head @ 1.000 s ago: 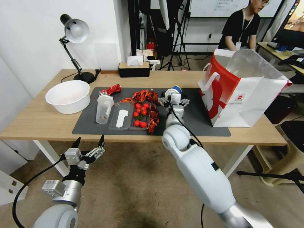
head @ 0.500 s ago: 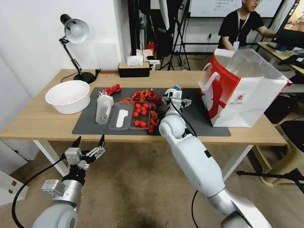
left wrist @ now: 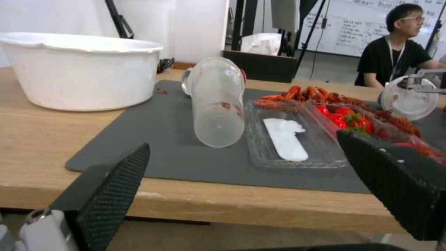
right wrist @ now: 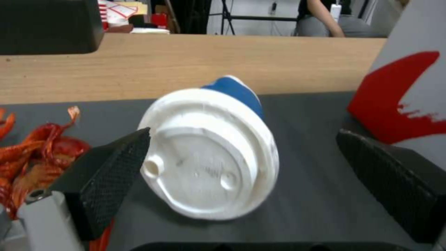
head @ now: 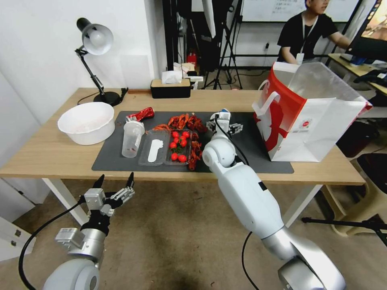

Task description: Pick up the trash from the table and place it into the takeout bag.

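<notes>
Right tool (right wrist: 241,164), open, brackets white-and-blue cup (right wrist: 214,150), seemingly between shells (right wrist: 32,153) and takeout bag (right wrist: 409,90).

On the long light-wood table (head: 48,155), a dark grey mat (head: 258,161) carries a clear lidded plastic cup (head: 132,139) lying left of 2 clear plastic trays (head: 155,148). The crushed red can (head: 141,114) lies behind the cup, the white-and-blue cup (right wrist: 214,153) lies right of the trays, and the white-and-red takeout bag (head: 310,117) stands at the mat's right end.

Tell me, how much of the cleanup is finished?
Nothing looks bagged yet. The right gripper is open around the fallen white-and-blue cup, not gripping it. The clear plastic cup, crushed red can and white bowl wait on the table; the left gripper is held just off its front edge.
</notes>
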Available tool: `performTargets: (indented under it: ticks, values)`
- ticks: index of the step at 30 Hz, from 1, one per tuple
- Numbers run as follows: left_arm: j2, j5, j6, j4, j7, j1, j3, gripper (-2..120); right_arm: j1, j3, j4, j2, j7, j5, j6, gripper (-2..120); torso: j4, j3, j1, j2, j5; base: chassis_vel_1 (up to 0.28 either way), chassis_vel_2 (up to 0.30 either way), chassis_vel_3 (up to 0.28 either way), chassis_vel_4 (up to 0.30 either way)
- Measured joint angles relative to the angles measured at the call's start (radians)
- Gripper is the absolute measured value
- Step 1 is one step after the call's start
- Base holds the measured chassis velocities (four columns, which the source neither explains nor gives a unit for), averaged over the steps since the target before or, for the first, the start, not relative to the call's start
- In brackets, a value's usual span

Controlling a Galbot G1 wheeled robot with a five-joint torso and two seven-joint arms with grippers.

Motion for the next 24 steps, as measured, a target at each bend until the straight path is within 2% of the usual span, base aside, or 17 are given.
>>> performTargets:
  ticks: [11,24]
  values:
    - [0.002,-0.002,0.001,0.015,0.001,-0.011,0.001,100,0.067,-0.002,-0.066,-0.003,-0.016,0.046,-0.059,100,-0.0001,0.0,0.0,0.0,0.0,0.0,0.0,0.0,0.0]
    - [0.004,-0.002,0.003,0.015,0.004,-0.013,0.001,100,0.132,-0.015,-0.108,-0.007,-0.054,0.074,-0.073,100,-0.0001,0.0,0.0,0.0,0.0,0.0,0.0,0.0,0.0]
